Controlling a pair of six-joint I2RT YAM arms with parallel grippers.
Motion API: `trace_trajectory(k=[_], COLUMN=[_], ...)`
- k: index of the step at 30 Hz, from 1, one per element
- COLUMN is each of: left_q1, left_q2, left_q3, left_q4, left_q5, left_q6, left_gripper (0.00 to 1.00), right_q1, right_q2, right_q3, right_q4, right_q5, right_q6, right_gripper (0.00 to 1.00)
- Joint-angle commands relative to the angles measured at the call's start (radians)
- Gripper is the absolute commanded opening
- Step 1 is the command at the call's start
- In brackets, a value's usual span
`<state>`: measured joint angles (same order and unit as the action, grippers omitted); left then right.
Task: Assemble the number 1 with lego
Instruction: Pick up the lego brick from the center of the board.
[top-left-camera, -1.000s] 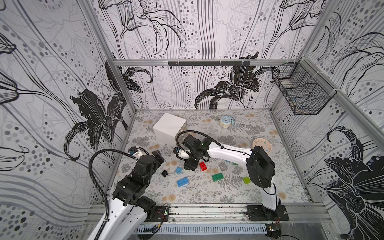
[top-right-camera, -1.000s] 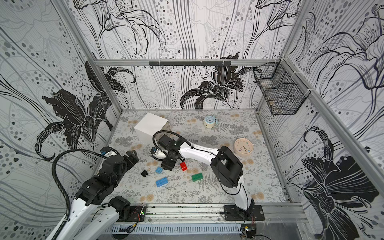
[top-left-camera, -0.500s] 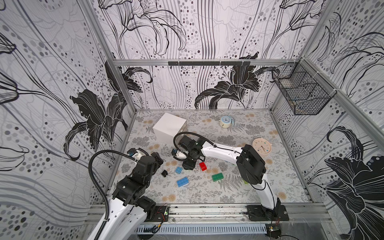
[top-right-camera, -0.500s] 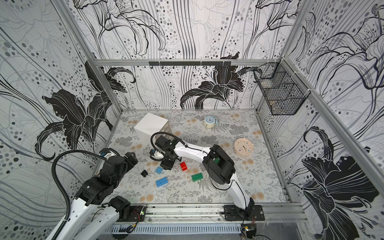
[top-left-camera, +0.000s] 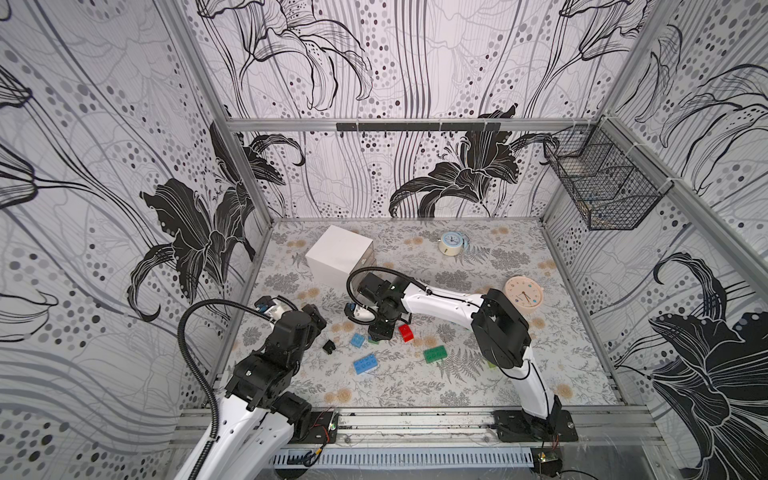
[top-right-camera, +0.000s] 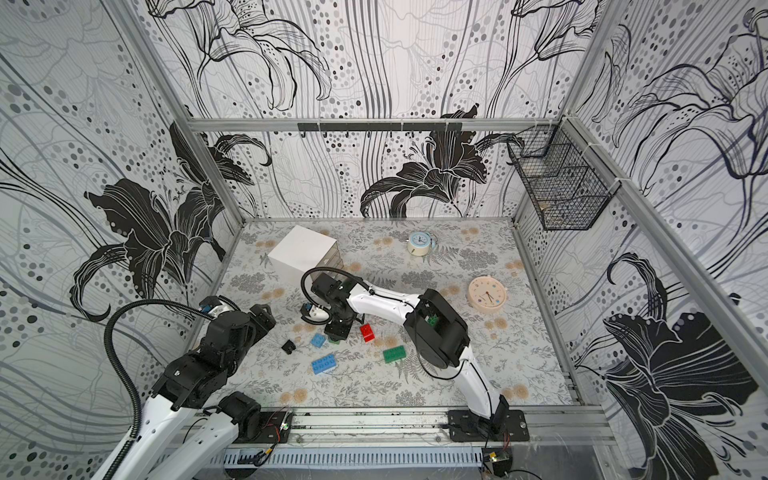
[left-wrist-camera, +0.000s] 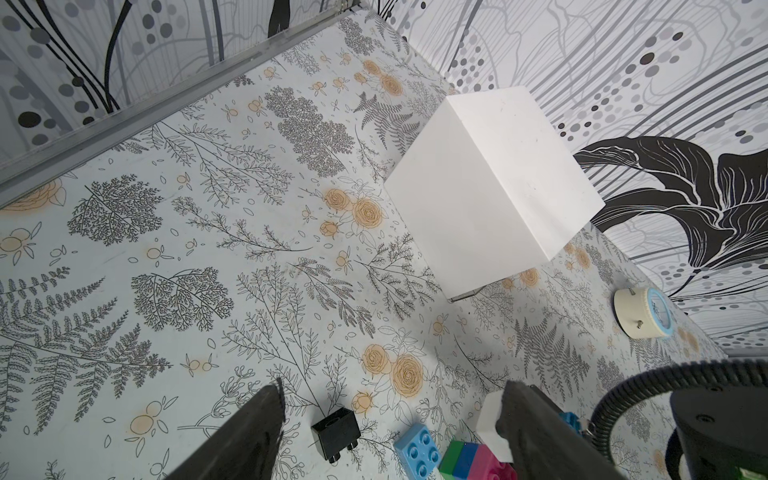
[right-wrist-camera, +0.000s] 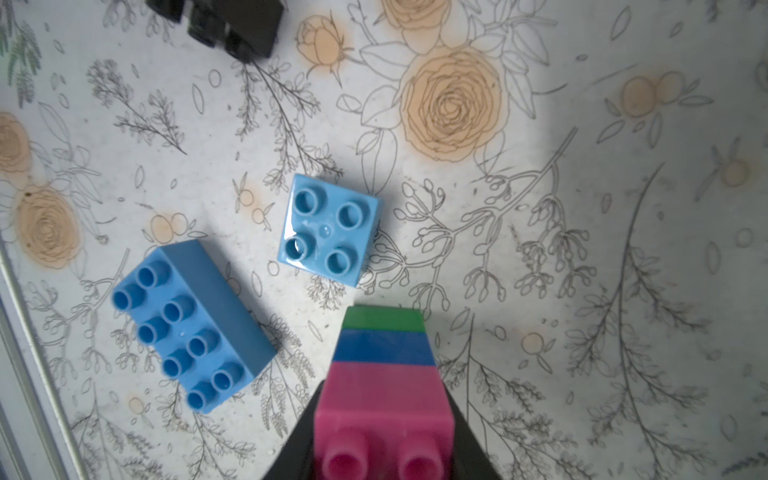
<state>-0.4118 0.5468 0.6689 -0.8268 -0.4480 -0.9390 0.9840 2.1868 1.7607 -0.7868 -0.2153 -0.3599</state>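
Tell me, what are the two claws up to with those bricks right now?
Left claw open, empty. Right claw shut on pink-blue-green stack. Light blue brick close by stack, not touching.

No legible text; blue clock (top-left-camera: 451, 243) face perhaps too small.

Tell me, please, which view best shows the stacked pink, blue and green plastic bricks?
Right wrist view: the stack is close up, three colours clear. Left wrist crops it; top views mostly hide it.
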Motion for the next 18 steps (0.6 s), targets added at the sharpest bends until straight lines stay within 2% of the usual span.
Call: trace_trajectory(k=[1, 5, 10, 14, 18], left_q1=[0.007, 0.007, 0.007, 0.008, 0.007], left_q2=[-0.007, -0.012, -0.012, -0.002, 0.017], left_q3=[0.023, 0.014, -0.004, -0.018, -0.031], left_q4=[0.008, 0.025, 0.077, 0.132, 0.182], left_q5=[-0.016, 0.001, 0.035, 0.074, 0.118], left_q6=[0.015, 0.032, 0.065, 0.105, 0.138], left_gripper=[0.85, 0.85, 0.85, 0.84, 0.84], right_q1=[-0.014, -0.064, -0.145, -0.206, -0.23], right_q2=[-0.083, -0.208, -0.392, -0.575, -0.667], right_q3=[0.011, -0.099, -0.28, -0.477, -0.607], right_q4=[-0.05, -0.043, -0.099, -0.093, -0.091], right_q5=[-0.046, -0.074, -0.123, -0.138, -0.127], right_q6=[-0.047, -0.114, -0.262, -0.434, -0.599], right_gripper=[0.17, 0.16, 0.16, 0.16, 0.15])
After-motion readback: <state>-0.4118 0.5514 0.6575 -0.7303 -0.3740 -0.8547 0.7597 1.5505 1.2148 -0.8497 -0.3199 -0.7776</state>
